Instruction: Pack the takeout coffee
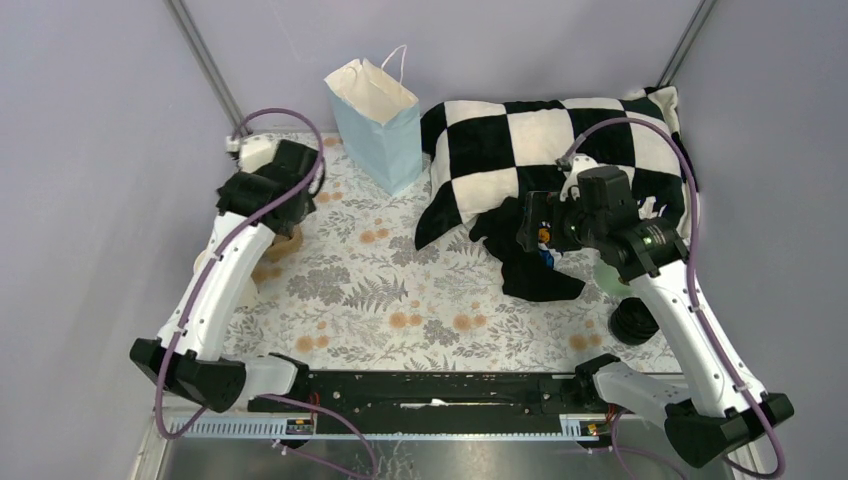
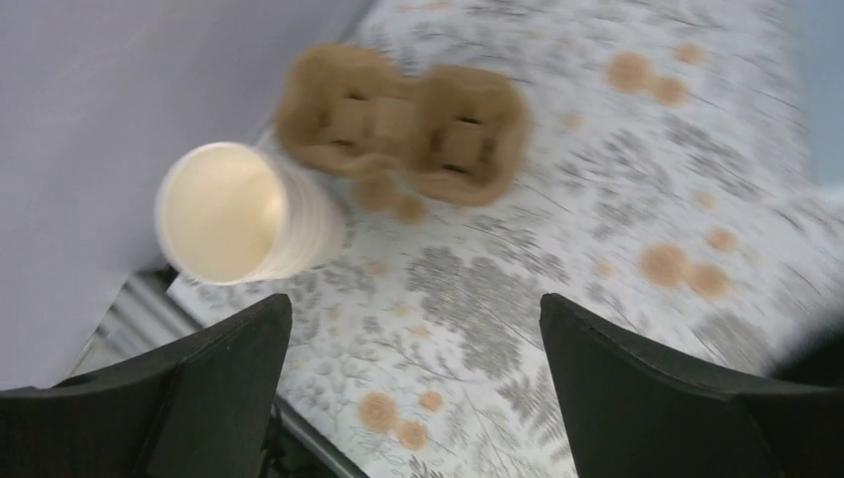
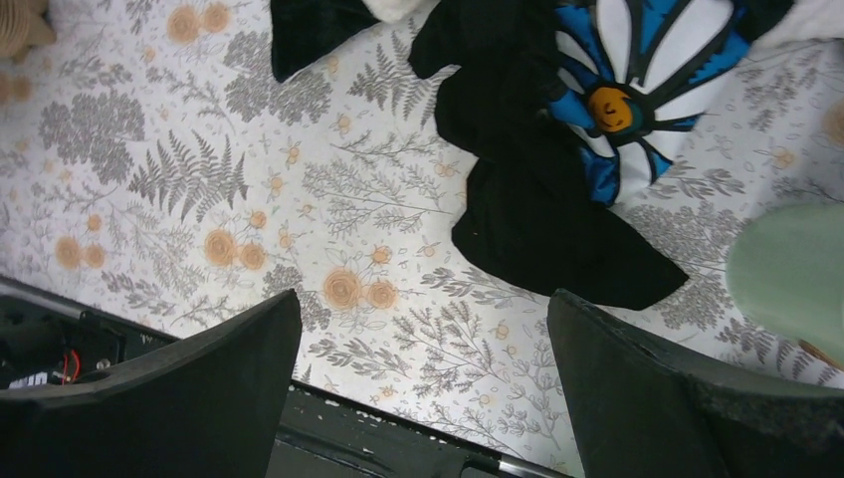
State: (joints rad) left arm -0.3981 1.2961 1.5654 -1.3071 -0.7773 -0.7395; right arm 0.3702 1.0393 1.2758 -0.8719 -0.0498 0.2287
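Jaws on the left gripper and right gripper are wide apart. Left should move left to get over the cream cups.

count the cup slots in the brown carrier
2, side by side in the carrier: one at the end by the cup stack, one at the other end. The view is blurred, but the whole carrier shows, so none looks hidden.
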